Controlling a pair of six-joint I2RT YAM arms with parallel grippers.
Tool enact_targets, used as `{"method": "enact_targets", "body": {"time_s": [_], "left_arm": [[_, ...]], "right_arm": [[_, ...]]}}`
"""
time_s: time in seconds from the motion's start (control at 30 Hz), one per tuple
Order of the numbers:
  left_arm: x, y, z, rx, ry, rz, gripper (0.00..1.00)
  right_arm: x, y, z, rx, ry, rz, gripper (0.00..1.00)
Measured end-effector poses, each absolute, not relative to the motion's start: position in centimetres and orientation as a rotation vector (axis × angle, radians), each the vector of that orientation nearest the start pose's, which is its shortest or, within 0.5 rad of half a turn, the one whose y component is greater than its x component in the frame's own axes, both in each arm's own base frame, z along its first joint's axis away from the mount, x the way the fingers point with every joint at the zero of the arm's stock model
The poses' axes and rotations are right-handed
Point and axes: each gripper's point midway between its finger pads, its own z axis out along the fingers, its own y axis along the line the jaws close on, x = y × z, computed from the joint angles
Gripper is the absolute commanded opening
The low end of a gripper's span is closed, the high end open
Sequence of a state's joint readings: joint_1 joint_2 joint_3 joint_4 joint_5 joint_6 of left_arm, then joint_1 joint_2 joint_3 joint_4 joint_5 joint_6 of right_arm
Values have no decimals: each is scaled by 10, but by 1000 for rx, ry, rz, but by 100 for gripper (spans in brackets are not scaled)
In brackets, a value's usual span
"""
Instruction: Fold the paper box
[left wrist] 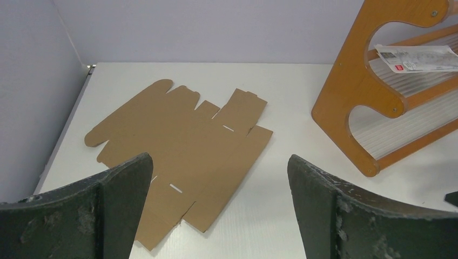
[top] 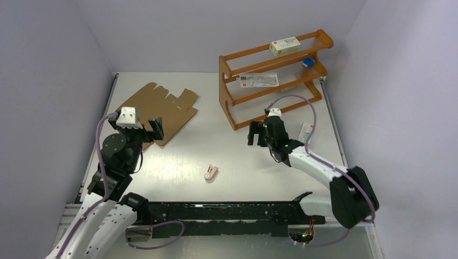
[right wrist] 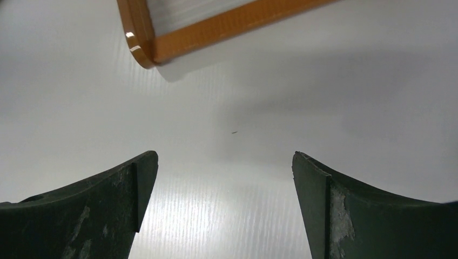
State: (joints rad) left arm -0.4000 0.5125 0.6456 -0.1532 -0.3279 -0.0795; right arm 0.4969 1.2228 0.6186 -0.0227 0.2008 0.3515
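Note:
The paper box is a flat brown die-cut sheet with notched flaps, lying on the white table at the back left. In the left wrist view the paper box lies just ahead and partly under the left finger. My left gripper hovers at the sheet's near edge, open wide and holding nothing; seen from its own wrist, the left gripper has part of the sheet and some bare table in view between its fingers. My right gripper is open over bare table near the foot of the wooden rack; in its own wrist view the right gripper is empty.
An orange wooden rack stands at the back right, its foot close ahead of the right gripper. It carries a white carton, a small blue item and a flat packet. A small pink-and-white object lies mid-table.

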Motion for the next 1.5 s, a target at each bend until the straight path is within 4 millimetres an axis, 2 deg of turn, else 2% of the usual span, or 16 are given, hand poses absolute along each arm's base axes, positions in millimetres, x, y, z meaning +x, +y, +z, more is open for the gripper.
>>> {"method": "enact_targets", "body": {"time_s": [0.2, 0.37, 0.53, 0.73, 0.9, 1.13, 1.5], "left_arm": [[266, -51, 289, -22, 1590, -111, 100], [266, -50, 289, -27, 1590, -110, 100], [266, -50, 290, -28, 1587, -111, 100], [267, -50, 290, -29, 1586, -110, 100], [267, -50, 290, -29, 1587, -110, 100], [269, -50, 287, -28, 1596, -106, 100], [272, -49, 288, -36, 1591, -101, 100]], "right_arm": [[320, 165, 47, -103, 2309, 248, 100], [331, 198, 27, -167, 2343, 260, 100], [347, 218, 22, -154, 2321, 271, 100], [386, 233, 23, -76, 2256, 249, 100], [416, 241, 23, -13, 2212, 213, 100], [471, 252, 26, 63, 2142, 173, 100], [529, 264, 28, 123, 2073, 172, 100]]}}
